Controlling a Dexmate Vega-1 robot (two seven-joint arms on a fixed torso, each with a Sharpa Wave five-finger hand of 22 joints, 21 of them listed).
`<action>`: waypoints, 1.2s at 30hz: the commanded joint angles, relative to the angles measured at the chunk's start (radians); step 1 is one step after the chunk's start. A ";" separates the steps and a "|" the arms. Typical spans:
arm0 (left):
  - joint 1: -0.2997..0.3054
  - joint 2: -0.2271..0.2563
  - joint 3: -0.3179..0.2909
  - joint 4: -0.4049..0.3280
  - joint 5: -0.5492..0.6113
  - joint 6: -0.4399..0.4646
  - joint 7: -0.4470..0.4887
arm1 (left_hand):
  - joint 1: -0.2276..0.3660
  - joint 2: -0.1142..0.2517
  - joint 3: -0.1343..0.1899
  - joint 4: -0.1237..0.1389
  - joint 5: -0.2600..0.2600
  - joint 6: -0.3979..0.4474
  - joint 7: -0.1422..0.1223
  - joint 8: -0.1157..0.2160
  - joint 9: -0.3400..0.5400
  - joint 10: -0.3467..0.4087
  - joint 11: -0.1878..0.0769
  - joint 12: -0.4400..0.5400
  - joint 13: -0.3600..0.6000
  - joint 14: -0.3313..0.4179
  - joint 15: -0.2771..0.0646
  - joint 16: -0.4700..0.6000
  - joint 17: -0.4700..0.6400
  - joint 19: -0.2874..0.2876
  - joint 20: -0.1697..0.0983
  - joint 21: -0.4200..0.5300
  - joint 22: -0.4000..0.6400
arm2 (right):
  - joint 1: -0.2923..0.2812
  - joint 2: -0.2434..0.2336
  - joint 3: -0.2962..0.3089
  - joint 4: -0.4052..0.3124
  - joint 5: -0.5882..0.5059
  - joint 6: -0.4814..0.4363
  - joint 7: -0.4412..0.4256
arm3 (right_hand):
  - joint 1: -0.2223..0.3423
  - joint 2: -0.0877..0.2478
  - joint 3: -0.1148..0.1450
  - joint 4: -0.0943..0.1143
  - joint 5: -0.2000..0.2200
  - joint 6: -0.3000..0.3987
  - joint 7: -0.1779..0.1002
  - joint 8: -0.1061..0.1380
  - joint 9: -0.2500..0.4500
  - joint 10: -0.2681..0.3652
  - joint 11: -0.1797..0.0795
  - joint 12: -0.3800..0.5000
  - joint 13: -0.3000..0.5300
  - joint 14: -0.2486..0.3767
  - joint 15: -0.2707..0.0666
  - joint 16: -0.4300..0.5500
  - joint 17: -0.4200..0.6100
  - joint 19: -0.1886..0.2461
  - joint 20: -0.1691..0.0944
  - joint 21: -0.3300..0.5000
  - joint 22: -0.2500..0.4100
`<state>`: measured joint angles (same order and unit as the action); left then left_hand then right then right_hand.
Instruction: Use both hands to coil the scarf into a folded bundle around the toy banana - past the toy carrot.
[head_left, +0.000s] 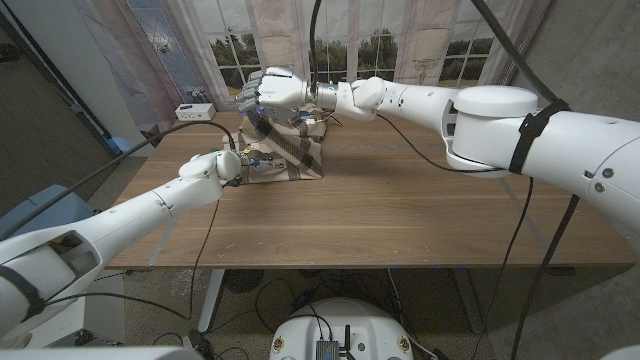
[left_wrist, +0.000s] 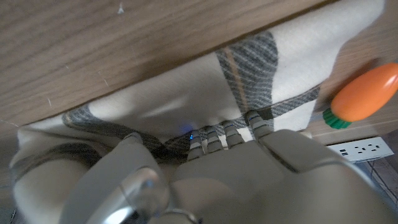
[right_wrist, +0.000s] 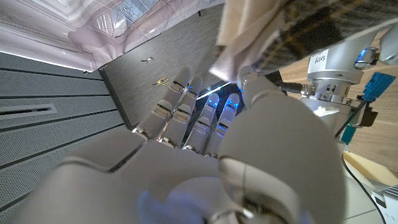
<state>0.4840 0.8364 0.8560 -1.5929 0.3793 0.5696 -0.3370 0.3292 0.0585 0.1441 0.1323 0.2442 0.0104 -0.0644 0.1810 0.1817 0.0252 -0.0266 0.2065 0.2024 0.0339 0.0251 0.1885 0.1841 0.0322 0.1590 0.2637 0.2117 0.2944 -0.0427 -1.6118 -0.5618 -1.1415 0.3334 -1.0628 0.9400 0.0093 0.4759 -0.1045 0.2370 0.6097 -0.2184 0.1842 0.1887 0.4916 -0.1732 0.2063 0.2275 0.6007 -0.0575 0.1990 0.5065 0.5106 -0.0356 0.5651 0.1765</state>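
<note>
Both hands, left (head_left: 222, 164) and right (head_left: 272, 91), gripping scarf (head_left: 285, 150); toy carrot (left_wrist: 364, 93) beside.

A robot test lab staged as a home: a long wooden table (head_left: 400, 215) before sheer patterned curtains (head_left: 300, 30), loose black cables (head_left: 290, 295) on the floor, a white power strip (left_wrist: 364, 149).

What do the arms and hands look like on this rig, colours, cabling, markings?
Both arms have glossy white rounded shells. The right arm carries a black band and a thin black cable along it; a black cable also trails the left arm. The left hand and right hand are pale grey-white with segmented fingers. Blue lights glow between the fingers.
</note>
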 joint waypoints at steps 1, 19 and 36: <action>0.012 0.011 -0.006 -0.023 0.000 0.012 0.004 | -0.005 0.002 -0.002 -0.001 0.005 -0.007 -0.004 0.006 -0.001 0.000 -0.001 0.007 0.001 0.000 0.001 0.003 0.003 0.006 0.005 0.004 0.002 | -0.019 -0.089 0.051 -0.177 -0.003 -0.013 0.087 | -0.064 -0.008 -0.003 0.023 0.007 -0.067 0.001 -0.009 0.002 -0.037 0.003 -0.010 0.003 -0.030 -0.154 -0.002 -0.002 -0.003 0.006 -0.012 0.002; 0.154 0.138 -0.124 -0.327 0.036 0.170 0.132 | -0.003 0.005 -0.002 -0.006 0.008 -0.007 -0.007 0.007 -0.001 0.000 -0.007 0.008 0.001 0.000 0.000 0.003 0.003 0.009 0.004 0.005 0.002 | -0.084 -0.213 0.155 -0.369 -0.021 -0.100 0.216 | -0.124 -0.008 -0.003 0.039 0.010 -0.122 0.010 -0.004 0.002 -0.064 0.012 -0.010 0.003 -0.054 -0.157 0.000 -0.005 -0.005 0.014 -0.023 0.002; 0.303 0.249 -0.233 -0.623 0.126 0.275 0.274 | 0.005 0.009 0.001 -0.015 0.010 0.002 -0.010 0.011 -0.001 0.015 -0.009 0.014 0.000 0.009 -0.001 0.006 0.001 0.017 0.009 0.006 0.001 | -0.162 -0.281 0.259 -0.475 -0.032 -0.151 0.315 | -0.130 -0.005 0.007 0.034 0.012 -0.110 0.010 0.005 0.002 -0.060 0.009 -0.005 0.002 -0.058 -0.160 0.002 -0.007 -0.003 0.014 -0.026 0.002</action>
<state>0.6993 1.0178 0.6879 -2.0354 0.4419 0.7852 -0.1473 0.3293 0.0585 0.1443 0.1240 0.2500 0.0069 -0.0680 0.1850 0.1819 0.0313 -0.0321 0.2113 0.1995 0.0341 0.0250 0.1888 0.1857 0.0409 0.1674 0.2698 0.2090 0.1771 -0.2795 -1.4142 -0.9678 -1.1675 0.2149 -0.8117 0.8184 0.0056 0.4750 -0.0677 0.2443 0.4875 -0.2076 0.1824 0.1890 0.4319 -0.1662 0.1958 0.2278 0.5478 -0.0537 0.1990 0.5004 0.5018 -0.0267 0.5419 0.1767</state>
